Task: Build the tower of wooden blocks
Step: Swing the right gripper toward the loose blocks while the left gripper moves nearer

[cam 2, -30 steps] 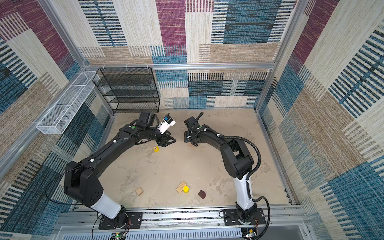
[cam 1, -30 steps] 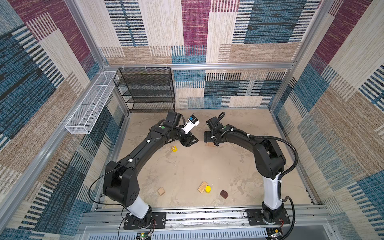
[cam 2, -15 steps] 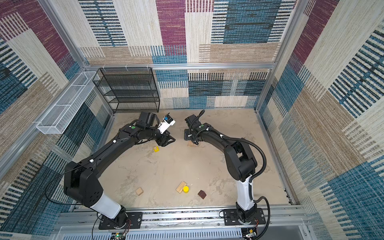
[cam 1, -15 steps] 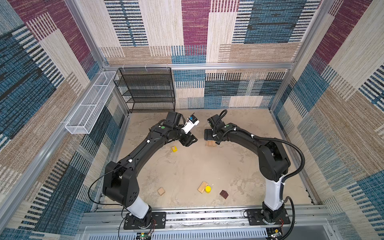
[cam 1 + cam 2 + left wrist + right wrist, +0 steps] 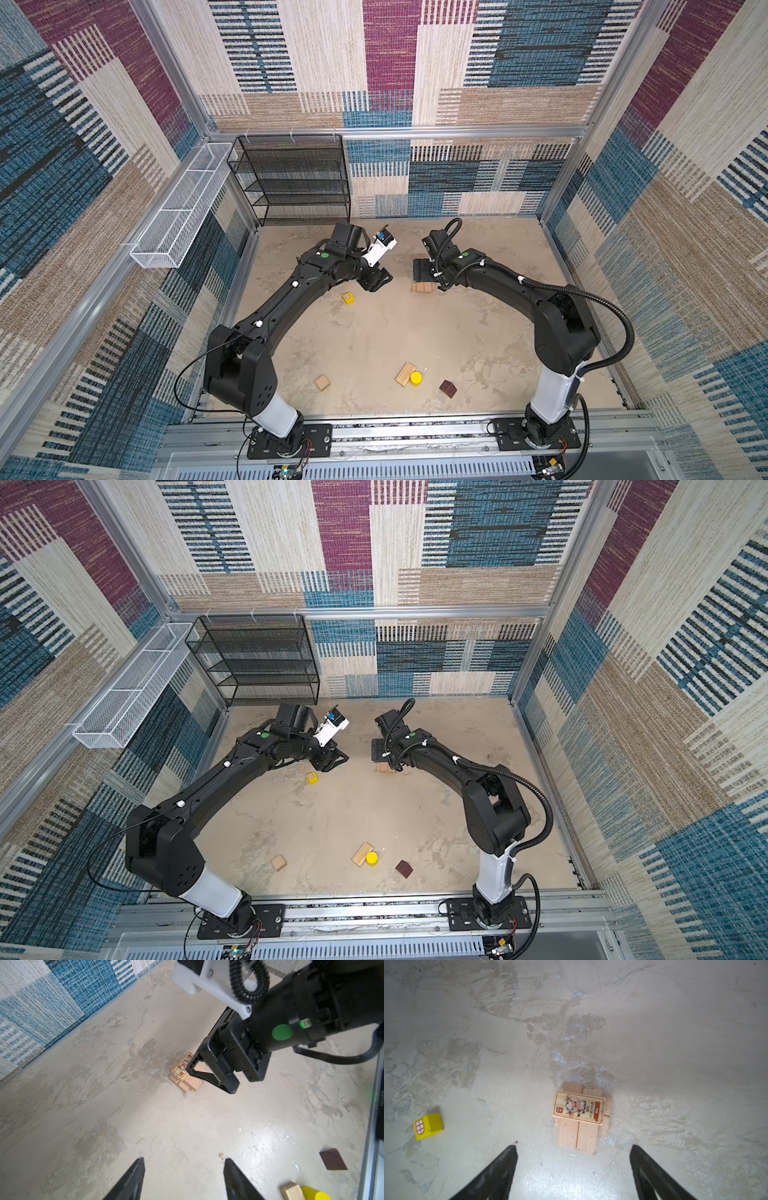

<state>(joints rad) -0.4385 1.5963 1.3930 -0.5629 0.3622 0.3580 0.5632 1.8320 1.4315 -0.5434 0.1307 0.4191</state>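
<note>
The wood block tower [image 5: 579, 1113] (so far crossed pale planks under an ox-printed plank [image 5: 578, 1106]) stands far-centre on the table [image 5: 374, 340], just below the right gripper [image 5: 574, 1146], whose jaws gape wide and empty. The left gripper [image 5: 184, 1159] is likewise spread, holding nothing. The yellow window-printed cube [image 5: 348, 297] lies just beside it, farther from the right one, so the left arm looks nearer for that fetch.

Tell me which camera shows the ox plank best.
The right wrist view: the ox plank lies face-up, unblocked, atop the stack. In the left wrist view the right gripper covers part of it. In both top views the right arm mostly hides it.
</note>
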